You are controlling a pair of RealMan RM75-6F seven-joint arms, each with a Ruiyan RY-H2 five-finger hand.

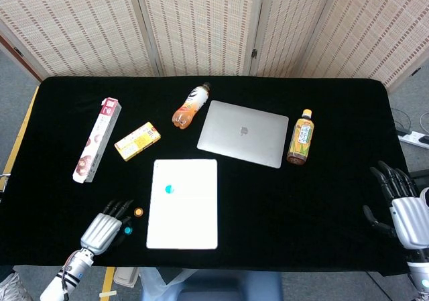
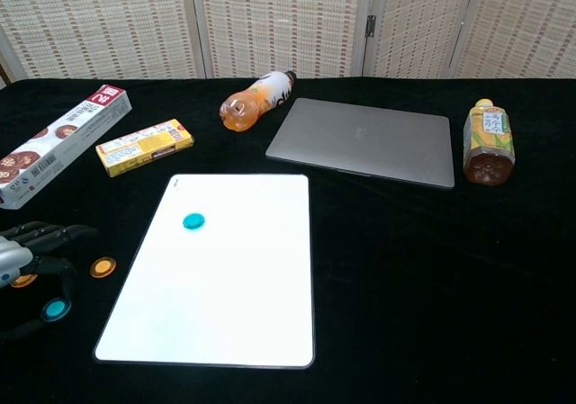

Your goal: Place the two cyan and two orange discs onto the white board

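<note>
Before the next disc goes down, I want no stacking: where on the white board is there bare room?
The white board is bare except for one cyan disc near its upper left. Its whole right half and near end are free. It is crowded just off the board's left edge: an orange disc, another cyan disc and the left hand.

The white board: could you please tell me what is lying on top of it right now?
One cyan disc lies on the white board, toward its upper left. Nothing covers the board; the other discs lie off it, by the left hand.
</note>
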